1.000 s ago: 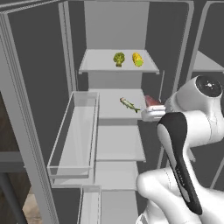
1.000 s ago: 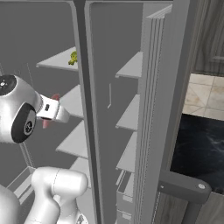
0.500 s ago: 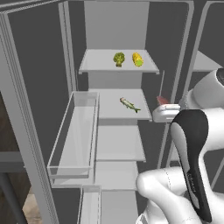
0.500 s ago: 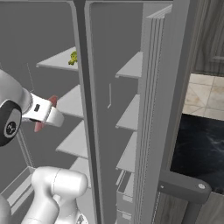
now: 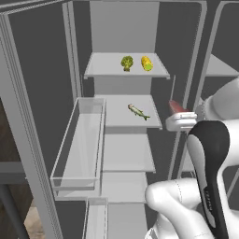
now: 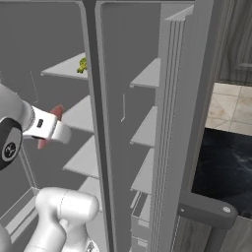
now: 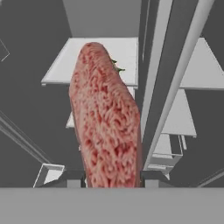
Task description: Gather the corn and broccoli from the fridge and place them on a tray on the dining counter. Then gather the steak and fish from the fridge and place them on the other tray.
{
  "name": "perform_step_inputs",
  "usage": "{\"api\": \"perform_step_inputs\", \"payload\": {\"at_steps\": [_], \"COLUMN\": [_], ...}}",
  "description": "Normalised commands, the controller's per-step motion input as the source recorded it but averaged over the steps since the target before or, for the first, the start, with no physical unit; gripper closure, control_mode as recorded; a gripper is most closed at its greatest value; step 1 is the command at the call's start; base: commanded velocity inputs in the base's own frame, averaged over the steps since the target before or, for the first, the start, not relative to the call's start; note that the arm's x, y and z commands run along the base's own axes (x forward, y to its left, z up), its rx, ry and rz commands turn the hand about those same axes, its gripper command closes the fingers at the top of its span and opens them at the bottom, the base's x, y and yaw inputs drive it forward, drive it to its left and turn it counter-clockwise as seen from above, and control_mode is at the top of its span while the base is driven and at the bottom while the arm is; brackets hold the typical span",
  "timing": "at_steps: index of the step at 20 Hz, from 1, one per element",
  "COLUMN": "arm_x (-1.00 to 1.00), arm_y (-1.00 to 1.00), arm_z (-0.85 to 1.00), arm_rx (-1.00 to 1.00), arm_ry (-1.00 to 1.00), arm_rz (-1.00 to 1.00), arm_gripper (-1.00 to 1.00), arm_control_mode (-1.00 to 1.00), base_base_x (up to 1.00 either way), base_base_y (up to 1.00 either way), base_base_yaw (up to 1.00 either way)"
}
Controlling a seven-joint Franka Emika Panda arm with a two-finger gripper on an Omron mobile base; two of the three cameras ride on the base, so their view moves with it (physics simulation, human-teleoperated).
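The steak (image 7: 107, 118) is mottled pinkish-red, the broccoli (image 5: 126, 62) dark green, the corn (image 5: 147, 63) yellow, the fridge (image 5: 42, 107) grey.

- Left base view looks forward and down into the open matte grey fridge (image 5: 123, 28).
- Right base view shares its pale shelves (image 6: 66, 69).
- Hand view sits close, along the flat pinkish-red steak (image 7: 107, 122).

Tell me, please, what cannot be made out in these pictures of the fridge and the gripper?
- Gripper fingertips: in the hand view the steak covers them, so the contact itself is unseen.
- Steak in the left base view: the white wrist hides all but its red tip.
- Broccoli in the right base view: half hidden behind the fridge divider.
- Fish: too small for detail.
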Motion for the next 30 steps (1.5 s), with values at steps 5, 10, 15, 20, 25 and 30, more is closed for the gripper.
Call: {"api": "perform_step_inputs", "payload": {"at_steps": [5,10,15,20,25,30], "arm_x": [-0.05,0.0,0.0,0.0,0.0,0.0], "arm_y": [-0.09,0.0,0.0,0.0,0.0,0.0], "arm_z": [0.0,0.0,0.0,0.0,0.0,0.0], "arm_rx": [0.0,0.0,0.0,0.0,0.0,0.0], "arm_ry": [-0.09,0.01,0.0,0.0,0.0,0.0], "arm_rz": [-0.03,0.0,0.0,0.0,0.0,0.0], "arm_gripper": [1.0,1.0,1.0,1.0,1.0,1.0], "arm_control_mode": [-1.0,1.0,1.0,1.0,1.0,1.0], "base_base_x": [0.0,-0.2,-0.99,-0.95,-0.64,-0.6], "base_base_y": [0.0,0.0,0.0,0.0,0.11,0.64], "base_base_yaw": [0.0,0.0,-0.1,-0.31,-0.46,-0.24]}}
